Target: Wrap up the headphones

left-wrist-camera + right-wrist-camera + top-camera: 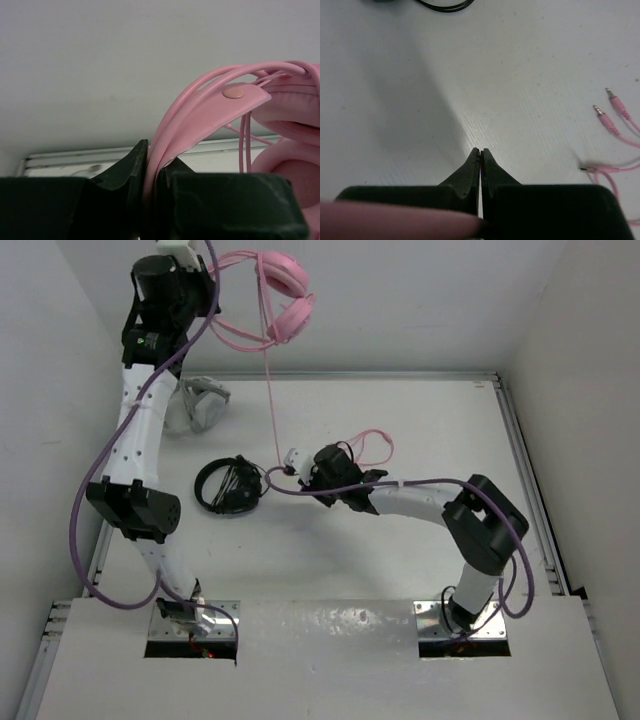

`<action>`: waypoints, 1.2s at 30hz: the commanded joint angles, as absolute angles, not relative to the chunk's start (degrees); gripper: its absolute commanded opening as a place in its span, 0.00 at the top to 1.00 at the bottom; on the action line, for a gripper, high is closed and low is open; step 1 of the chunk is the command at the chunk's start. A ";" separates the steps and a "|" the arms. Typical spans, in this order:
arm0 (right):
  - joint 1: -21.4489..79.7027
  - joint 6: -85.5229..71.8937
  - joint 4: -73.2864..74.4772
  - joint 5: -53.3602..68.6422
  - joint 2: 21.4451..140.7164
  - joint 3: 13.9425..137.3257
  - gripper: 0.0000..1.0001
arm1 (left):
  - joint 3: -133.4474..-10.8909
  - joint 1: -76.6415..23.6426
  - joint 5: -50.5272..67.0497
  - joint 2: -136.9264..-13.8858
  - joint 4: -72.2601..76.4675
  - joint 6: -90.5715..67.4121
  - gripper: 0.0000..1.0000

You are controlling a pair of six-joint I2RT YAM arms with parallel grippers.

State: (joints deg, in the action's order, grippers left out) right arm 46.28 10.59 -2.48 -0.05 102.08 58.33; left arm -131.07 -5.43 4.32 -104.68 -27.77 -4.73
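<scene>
The pink headphones (288, 300) hang high at the back, by the rear wall. My left gripper (207, 275) is shut on their thin headband (210, 105), which runs between the jaws of the left gripper (151, 170); an earcup (295, 170) shows at the right. The long pink cable (270, 390) drops straight down to my right gripper (279, 470), low over the table's middle. In the right wrist view the right gripper (480, 152) is shut, with the blurred cable (395, 220) leading into it. The cable's plugs (607, 122) lie loose on the table.
Black headphones (228, 485) lie just left of my right gripper; their cable (445, 5) shows at the top of the right wrist view. White-grey headphones (200, 403) lie at the back left. A loop of pink cable (375, 445) lies behind the right wrist.
</scene>
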 commanded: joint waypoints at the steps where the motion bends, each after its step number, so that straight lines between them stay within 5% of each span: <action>1: 49.29 16.69 2.72 -2.37 94.42 58.36 1.00 | -126.41 -5.36 -11.23 -105.81 -10.30 5.43 1.00; 9: 49.83 20.91 1.32 -16.06 80.08 59.49 1.00 | -105.14 -6.59 -16.89 -103.72 6.06 31.18 1.00; 17: 32.27 16.36 3.25 -17.15 84.28 84.77 1.00 | -90.80 -16.24 -9.84 -90.62 -8.59 47.01 1.00; 27: 17.50 6.16 8.96 -13.63 105.19 113.72 1.00 | -96.94 -24.17 -0.36 -87.19 -31.28 40.87 1.00; 36: 12.57 3.77 6.25 0.07 108.90 108.39 1.00 | -109.67 -25.31 20.38 -88.50 -46.40 30.01 1.00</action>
State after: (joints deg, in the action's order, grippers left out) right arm 14.31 4.67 11.97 -5.06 111.57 110.67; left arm -102.63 -24.84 9.41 -90.02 -41.01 36.77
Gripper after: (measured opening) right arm 0.002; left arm 0.097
